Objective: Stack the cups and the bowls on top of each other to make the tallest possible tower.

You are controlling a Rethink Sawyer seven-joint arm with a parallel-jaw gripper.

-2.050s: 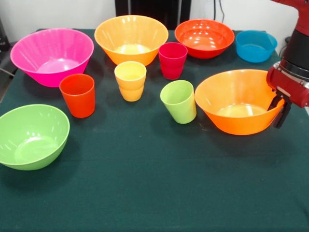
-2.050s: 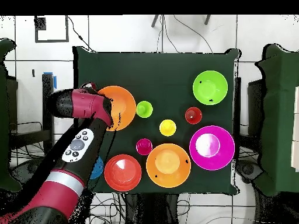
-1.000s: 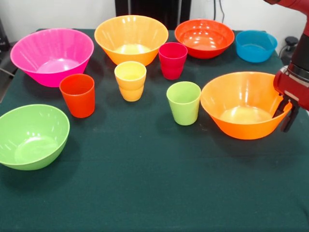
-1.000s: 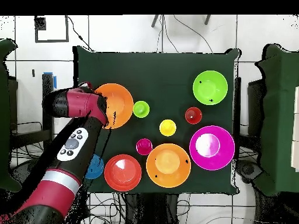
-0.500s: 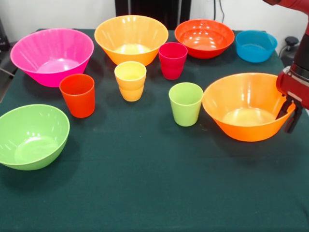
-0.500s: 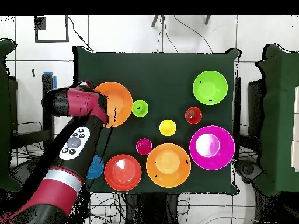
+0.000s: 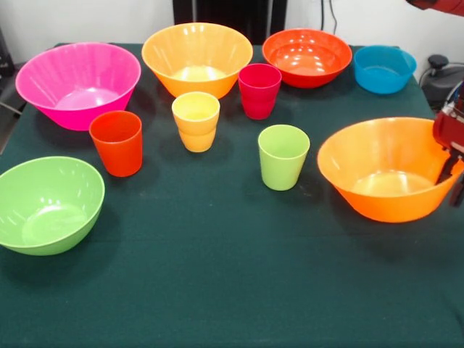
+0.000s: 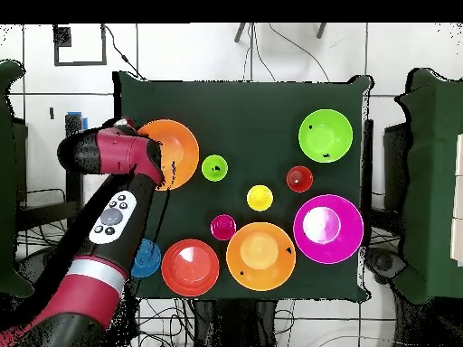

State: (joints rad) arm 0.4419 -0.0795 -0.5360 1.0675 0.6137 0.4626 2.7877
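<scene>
The gripper [image 7: 451,163] is seen at the rim of a large orange bowl [image 7: 391,177], its fingers closed on the bowl's wall, one inside and one outside; the pinch on the thin rim is judged to be the only workable hold on so wide a bowl. The bowl's base looks close to the green table [image 7: 217,290], though whether it rests there or is raised cannot be told. Just past the bowl from the gripper, apart from it, a lime green cup [image 7: 283,156] stands upright. Farther out are the crimson cup [image 7: 259,90], the yellow cup [image 7: 196,120] and the orange-red cup [image 7: 117,142], all mouth up and well apart. Behind the gripper's bowl sit the blue bowl [image 7: 384,68] and the red-orange bowl [image 7: 307,56]. Farthest away are the second orange bowl [image 7: 197,58], the pink bowl [image 7: 78,83] and the lime green bowl [image 7: 47,204]. Nothing is stacked yet, so the tower is judged barely begun
</scene>
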